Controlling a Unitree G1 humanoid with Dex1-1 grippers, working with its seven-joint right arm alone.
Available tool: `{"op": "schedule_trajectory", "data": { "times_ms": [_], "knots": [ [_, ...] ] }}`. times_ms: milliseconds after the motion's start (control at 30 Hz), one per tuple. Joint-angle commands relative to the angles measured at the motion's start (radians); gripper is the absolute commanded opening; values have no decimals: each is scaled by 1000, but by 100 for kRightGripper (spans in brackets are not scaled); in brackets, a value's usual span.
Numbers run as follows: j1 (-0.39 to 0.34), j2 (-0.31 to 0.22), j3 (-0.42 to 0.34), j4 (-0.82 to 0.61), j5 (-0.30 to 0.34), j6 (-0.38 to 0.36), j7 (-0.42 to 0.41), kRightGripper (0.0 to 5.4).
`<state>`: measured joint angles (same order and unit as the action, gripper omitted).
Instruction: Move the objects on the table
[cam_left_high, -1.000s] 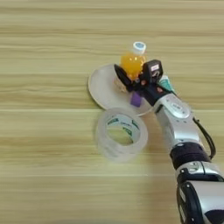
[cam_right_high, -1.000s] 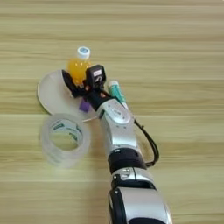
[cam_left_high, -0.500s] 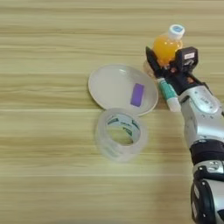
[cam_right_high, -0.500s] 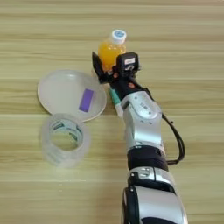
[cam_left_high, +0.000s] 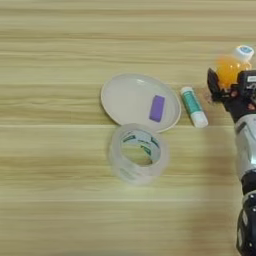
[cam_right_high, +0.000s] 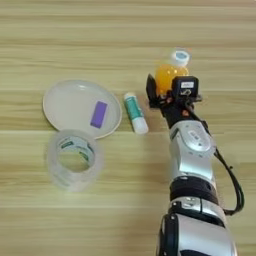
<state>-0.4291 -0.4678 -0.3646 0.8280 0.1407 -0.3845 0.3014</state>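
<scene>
Right eye view shows the claw (cam_right_high: 167, 91) clamped around the juice bottle (cam_right_high: 169, 73), toward the desk's (cam_right_high: 128, 30) right side, clear of the plate (cam_right_high: 75, 100). To set it down well, lower it upright onto bare wood before letting go, away from the glue stick (cam_right_high: 135, 113). The silver forearm reaches up from the near edge. A purple block (cam_right_high: 98, 114) lies in the plate; the tape roll (cam_right_high: 74, 158) touches its near rim.

The right arm (cam_right_high: 192, 165) has a glossy silver forearm shell, black joint rings, a black cable along its three-o'clock side, and a black gripper (cam_right_high: 167, 92) bearing a small white label.
</scene>
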Motion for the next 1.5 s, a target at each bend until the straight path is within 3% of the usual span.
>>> {"op": "schedule_trajectory", "data": {
  "times_ms": [33, 667, 767, 1200, 1500],
  "knots": [
    [-81, -85, -16, 1, -9, -59, -34, 341],
    [-125, -84, 10, 192, -18, -119, -37, 341],
    [-121, -84, 13, 188, -18, -126, -42, 397],
    [-44, -71, 21, 106, -20, -126, -48, 538],
    [-8, -58, 25, 98, -13, -113, -49, 538]
  ]
}}
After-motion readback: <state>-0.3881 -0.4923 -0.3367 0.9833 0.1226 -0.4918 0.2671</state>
